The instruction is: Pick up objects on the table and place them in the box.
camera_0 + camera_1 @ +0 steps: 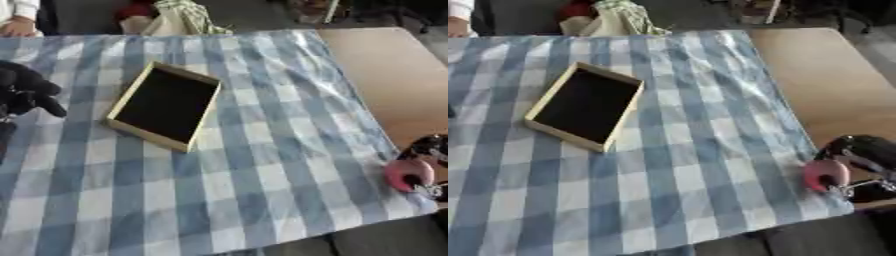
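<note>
Left hand: the black left hand [26, 92] hangs at the left edge above the cloth, fingers curled in, nothing visible in them.
Box: a shallow rectangular box [122, 102] with pale wooden walls and a dark inside, lying askew left of centre, nothing visible inside.
Cloth: a blue-and-white checked tablecloth [254, 175] covers most of the counter [833, 85].
Right hand: the right hand [866, 162] at the cloth's right edge is clasped on a round pink object [824, 175].

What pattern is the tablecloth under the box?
Blue-and-white checks on the tablecloth; the box sits on it. Clearest in the left eye view.
</note>
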Motion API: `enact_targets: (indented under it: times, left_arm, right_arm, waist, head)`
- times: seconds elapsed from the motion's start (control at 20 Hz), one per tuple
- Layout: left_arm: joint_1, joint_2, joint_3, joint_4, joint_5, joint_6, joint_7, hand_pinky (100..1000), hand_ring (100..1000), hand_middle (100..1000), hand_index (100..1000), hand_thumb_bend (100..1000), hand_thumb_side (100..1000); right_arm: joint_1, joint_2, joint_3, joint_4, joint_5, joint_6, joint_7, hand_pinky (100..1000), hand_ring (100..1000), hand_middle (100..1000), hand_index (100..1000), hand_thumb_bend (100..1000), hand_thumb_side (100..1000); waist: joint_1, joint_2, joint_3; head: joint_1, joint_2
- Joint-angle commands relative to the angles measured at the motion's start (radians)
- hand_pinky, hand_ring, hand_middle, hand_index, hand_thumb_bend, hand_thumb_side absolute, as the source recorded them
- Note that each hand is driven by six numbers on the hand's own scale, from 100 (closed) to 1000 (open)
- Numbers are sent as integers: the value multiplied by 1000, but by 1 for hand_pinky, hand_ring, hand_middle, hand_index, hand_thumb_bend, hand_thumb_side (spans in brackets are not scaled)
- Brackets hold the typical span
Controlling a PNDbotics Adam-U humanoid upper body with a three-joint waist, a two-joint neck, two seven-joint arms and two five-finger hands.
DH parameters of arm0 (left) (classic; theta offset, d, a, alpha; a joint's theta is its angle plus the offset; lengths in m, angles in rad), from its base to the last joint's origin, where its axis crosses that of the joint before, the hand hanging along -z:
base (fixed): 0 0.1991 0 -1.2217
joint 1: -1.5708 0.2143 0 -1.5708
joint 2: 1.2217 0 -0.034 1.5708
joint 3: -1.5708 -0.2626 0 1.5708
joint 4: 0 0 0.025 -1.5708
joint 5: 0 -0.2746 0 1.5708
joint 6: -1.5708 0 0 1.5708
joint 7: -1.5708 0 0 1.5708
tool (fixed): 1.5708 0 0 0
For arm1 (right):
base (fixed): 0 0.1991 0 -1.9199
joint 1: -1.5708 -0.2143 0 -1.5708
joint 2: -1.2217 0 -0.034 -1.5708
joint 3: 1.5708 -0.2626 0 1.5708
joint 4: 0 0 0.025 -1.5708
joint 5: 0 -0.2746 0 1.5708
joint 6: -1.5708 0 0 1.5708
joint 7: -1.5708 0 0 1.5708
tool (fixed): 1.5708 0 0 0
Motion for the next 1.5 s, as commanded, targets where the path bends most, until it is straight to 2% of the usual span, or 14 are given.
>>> enact_targets:
  times: [0.05, 0.45, 1.0, 1.3, 1.5]
  left_arm:
    - [-10, 0, -3, -19, 7, 4, -5, 604, 723, 693, 774, 100, 603]
    - [-8, -1, -3, -19, 7, 10, -12, 602, 721, 693, 772, 100, 603]
    - [-7, -3, -3, -19, 9, 15, -14, 600, 721, 693, 772, 100, 603]
    - [-10, -5, -5, -19, 12, 18, -15, 600, 721, 694, 772, 100, 603]
    - [-14, -7, -7, -19, 16, 20, -15, 600, 721, 695, 772, 100, 603]
  right_arm:
    - [-4, -38, -6, -20, -23, -1, -1, 801, 720, 531, 751, 100, 116]
    - [1, -53, -27, -93, -84, 16, 23, 801, 732, 571, 772, 100, 100]
    - [-23, -81, -50, -153, -99, 51, -13, 795, 725, 581, 746, 100, 100]
    - [-85, -117, -41, -161, -108, 50, -27, 803, 726, 583, 749, 100, 100]
    - [-167, -147, -22, -147, -121, 45, -30, 806, 722, 577, 745, 100, 100]
  waist:
    - [-1, -10, 1]
    - [-6, -14, -2]
    - [-9, -18, -2]
    - [-12, -20, 7]
    - [-14, -20, 17]
  head:
    - [0, 6]
    - [4, 6]
    - [11, 6]
    - [17, 6]
    - [17, 6]
